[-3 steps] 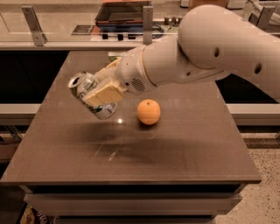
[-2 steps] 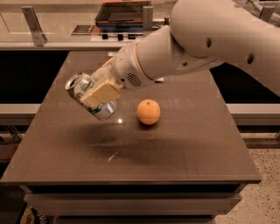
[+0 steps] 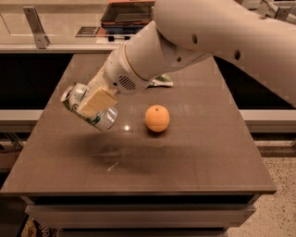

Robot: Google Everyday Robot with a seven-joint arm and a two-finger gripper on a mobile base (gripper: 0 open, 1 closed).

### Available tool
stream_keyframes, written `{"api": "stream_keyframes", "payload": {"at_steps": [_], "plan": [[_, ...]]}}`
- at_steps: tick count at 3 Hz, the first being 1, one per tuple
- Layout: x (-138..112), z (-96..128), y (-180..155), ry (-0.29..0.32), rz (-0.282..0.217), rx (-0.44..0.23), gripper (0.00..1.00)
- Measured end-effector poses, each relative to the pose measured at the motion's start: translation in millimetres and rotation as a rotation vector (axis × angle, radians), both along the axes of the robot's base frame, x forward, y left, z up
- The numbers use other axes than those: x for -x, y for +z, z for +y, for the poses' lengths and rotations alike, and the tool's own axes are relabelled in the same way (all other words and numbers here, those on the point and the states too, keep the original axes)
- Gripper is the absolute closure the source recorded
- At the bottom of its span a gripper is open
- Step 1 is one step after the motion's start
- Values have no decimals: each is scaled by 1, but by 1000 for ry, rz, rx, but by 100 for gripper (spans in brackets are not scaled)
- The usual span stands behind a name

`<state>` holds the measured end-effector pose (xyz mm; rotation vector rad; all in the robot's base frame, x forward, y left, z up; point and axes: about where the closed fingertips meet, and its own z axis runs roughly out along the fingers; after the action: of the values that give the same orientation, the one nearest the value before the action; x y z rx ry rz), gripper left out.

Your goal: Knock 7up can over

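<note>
The 7up can (image 3: 88, 109) is a silver can with a green and white label. It is tilted well over, its pull-tab top pointing up and to the left, at the left middle of the brown table (image 3: 185, 162). My gripper (image 3: 95, 102) is shut on the can, a beige finger pad (image 3: 97, 101) lying across its side. The can's lower end is clear of the table. The white arm reaches in from the upper right.
A round orange (image 3: 157, 118) sits right of the can, near the table's middle. The corner of a green snack bag (image 3: 163, 82) shows behind the arm. A counter with a dark tray (image 3: 127, 14) runs along the back. The table's left edge is close to the can.
The arm has shifted slightly left and the can with it; the can stays tilted in the gripper. The orange has not moved.
</note>
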<state>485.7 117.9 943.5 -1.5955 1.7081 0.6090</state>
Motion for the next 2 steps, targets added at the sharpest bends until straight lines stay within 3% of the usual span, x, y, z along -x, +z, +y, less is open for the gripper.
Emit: {"api": "stream_keyframes", "payload": {"at_steps": [2], "plan": [[-6,0,-20,-88,-5,164,100]]}}
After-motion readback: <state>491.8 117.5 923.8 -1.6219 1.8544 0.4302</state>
